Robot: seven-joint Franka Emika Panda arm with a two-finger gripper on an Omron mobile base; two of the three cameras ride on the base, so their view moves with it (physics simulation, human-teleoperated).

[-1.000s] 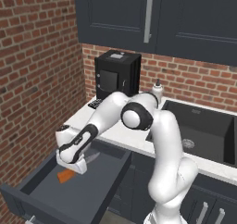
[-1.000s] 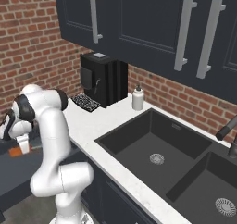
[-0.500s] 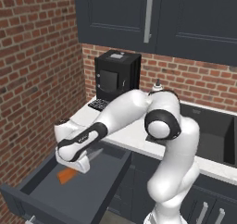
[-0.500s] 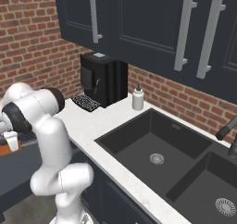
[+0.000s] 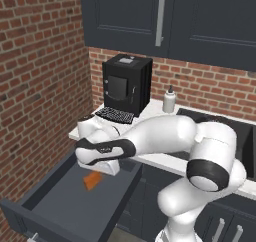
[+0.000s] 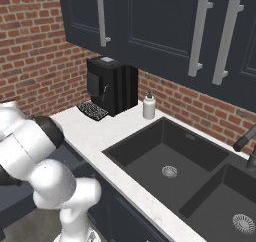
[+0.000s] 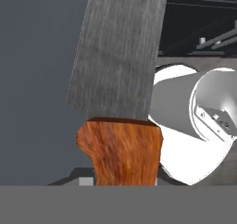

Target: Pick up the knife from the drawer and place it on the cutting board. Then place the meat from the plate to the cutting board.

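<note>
- while the arm bends low over the open drawer [image 5: 60, 206] in the left base view, the gripper [image 5: 102, 167] holds the knife [image 5: 92, 180] by its orange-brown handle, lifted off the drawer floor.
- seen along the hand, the knife [image 7: 118, 102] is very close: wood-grain handle at the bottom, broad grey blade running up and away, the handle almost against the camera's lower edge.
- the jaws are pinching the handle, though the white hand covers the fingertips from the base camera.
- my reading is that the grasp is made and the knife is being lifted out, and nothing has reached the cutting board yet; neither the board, the plate nor the meat is anywhere to be found from these angles.
- risks, as i judge them:
  - a pinch near the handle's end would let the heavy blade droop or swing on the lift.
  - the forearm hangs close to the counter edge [image 5: 150, 158] and the drawer's side wall, so a careless rise could clip either.
  - the held knife could knock against the drawer's side on the way out.
</note>
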